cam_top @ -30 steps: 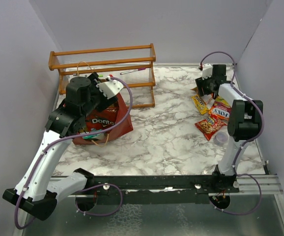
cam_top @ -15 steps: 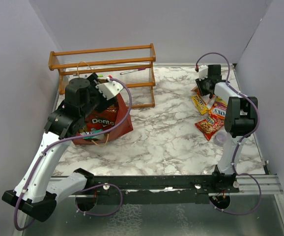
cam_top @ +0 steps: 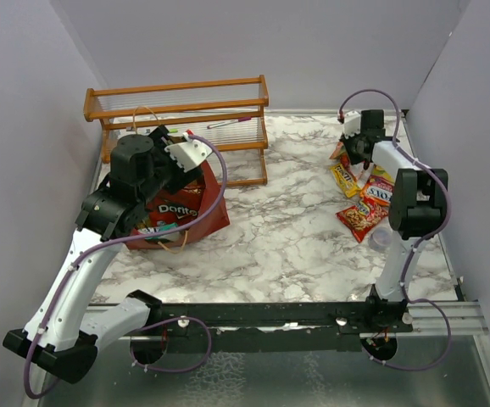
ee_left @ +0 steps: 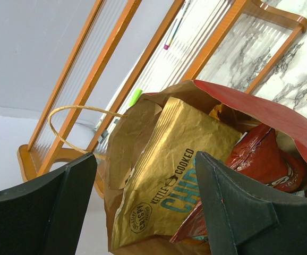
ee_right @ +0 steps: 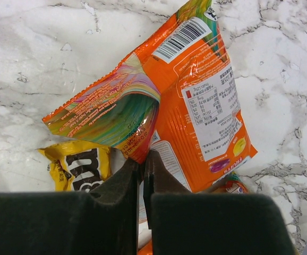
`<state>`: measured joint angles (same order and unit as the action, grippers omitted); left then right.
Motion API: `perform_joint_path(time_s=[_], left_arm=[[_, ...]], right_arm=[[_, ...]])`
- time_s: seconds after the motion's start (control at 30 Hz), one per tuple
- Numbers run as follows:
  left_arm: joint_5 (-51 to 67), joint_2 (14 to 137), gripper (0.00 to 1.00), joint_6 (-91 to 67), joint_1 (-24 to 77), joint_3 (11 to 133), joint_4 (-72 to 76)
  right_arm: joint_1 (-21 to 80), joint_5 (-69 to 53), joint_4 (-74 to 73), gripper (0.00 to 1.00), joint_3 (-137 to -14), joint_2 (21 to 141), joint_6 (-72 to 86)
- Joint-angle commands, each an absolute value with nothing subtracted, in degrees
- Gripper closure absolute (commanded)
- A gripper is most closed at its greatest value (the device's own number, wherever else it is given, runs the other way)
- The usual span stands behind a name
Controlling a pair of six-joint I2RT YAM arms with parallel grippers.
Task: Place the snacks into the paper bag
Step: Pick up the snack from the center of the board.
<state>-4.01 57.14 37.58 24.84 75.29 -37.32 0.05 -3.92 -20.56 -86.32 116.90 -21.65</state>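
Orange packet [ee_right: 196, 106]: upper right of the overhead view, on the desk [cam_top: 287, 229], its folded edge pinched in your clenched right claw [ee_right: 142, 160]. Lift straight up, clear of neighbouring packets [cam_top: 365, 216]. Bag [cam_top: 215, 216]: centre left, left claw [ee_left: 145, 180] released above its mouth.
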Motion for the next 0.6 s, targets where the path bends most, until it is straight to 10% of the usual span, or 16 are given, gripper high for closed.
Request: perform_joint_path(time_s=[0.0, 0.57], left_arm=[[-2.3, 56.6, 0.22, 36.2, 24.6, 75.9, -34.6], [11.0, 59.8, 0.21, 34.2, 24.6, 81.4, -34.8]], right_arm=[[0.4, -8.3, -23.0, 0.99, -87.6, 110.4, -21.0], [0.4, -35.7, -29.9, 0.99, -83.3, 90.4, -20.8]])
